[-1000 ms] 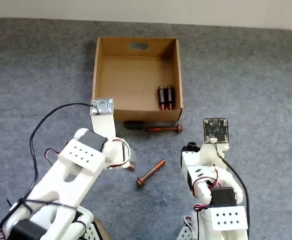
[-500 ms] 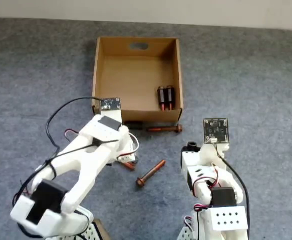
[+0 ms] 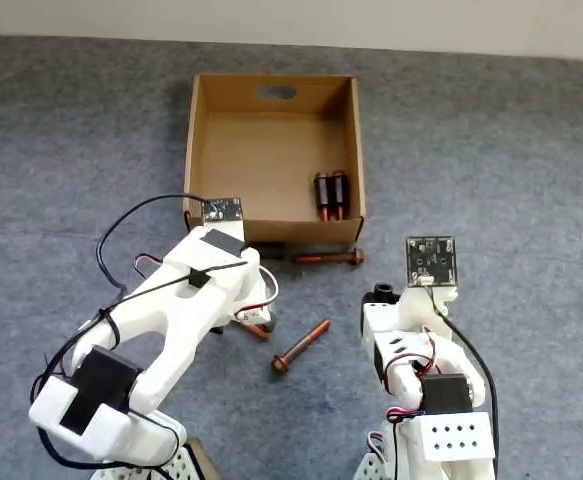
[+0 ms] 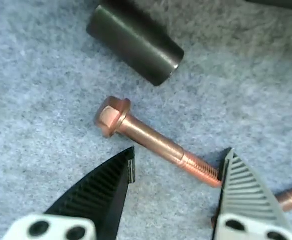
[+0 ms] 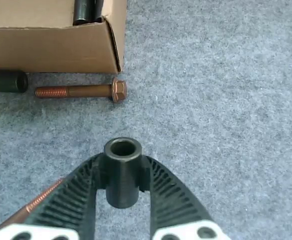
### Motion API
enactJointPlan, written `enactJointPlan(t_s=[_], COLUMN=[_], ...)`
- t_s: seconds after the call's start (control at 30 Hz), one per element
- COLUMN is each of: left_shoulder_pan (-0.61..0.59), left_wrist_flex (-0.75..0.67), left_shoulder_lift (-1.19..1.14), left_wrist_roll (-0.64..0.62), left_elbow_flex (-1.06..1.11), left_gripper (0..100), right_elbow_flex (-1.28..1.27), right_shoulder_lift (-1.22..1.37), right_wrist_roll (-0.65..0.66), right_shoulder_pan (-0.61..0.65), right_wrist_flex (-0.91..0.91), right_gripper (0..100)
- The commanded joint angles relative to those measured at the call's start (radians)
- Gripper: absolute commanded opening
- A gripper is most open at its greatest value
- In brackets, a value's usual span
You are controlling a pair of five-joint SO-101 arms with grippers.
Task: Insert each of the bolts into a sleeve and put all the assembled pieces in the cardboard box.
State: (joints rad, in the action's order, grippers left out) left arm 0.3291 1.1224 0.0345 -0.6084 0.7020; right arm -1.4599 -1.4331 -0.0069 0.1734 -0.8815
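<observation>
The cardboard box (image 3: 193, 150) stands toward the worktop's (image 3: 511, 150) far edge, with two assembled pieces (image 3: 331, 195) inside. The right pincer (image 5: 121, 167) grips a sleeve (image 5: 121, 192) upright. The left pincer (image 4: 178, 162), spread wide, straddles a loose bolt (image 4: 146, 135). It would do best to close across the shank near the head, leaving the threaded end free for the sleeve.

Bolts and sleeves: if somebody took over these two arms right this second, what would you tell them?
Left gripper: open, hovering over a loose bolt, not gripping it.
Right gripper: shut on an upright sleeve.
Done: two assembled pieces lie in the cardboard box.
Left to do: three bolts are loose: that one, a second bolt beside it, and a third bolt at the box front beside a lying sleeve. Sleeve each, then box them.
</observation>
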Motion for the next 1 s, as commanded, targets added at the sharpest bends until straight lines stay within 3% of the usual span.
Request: enactJointPlan(t_s=[0.0,0.77,0.97], left_shoulder_pan=[0.015,0.016,0.016], left_wrist_flex=[0.008,0.054,0.048], left_shoulder_lift=[-0.002,0.007,0.007], left_wrist_roll=[0.0,0.0,0.002], left_elbow_flex=[-0.019,-0.019,-0.027], left_gripper=[27,27,8], right_elbow_flex=[0.008,0.008,0.008], right_shoulder_lift=[-0.016,-0.016,-0.016], right_wrist_roll=[-0.008,-0.008,-0.008], right_shoulder_pan=[0.01,0.01,0.01], right_wrist_flex=[0.015,0.015,0.015], right_gripper=[0.6,0.6,0.6])
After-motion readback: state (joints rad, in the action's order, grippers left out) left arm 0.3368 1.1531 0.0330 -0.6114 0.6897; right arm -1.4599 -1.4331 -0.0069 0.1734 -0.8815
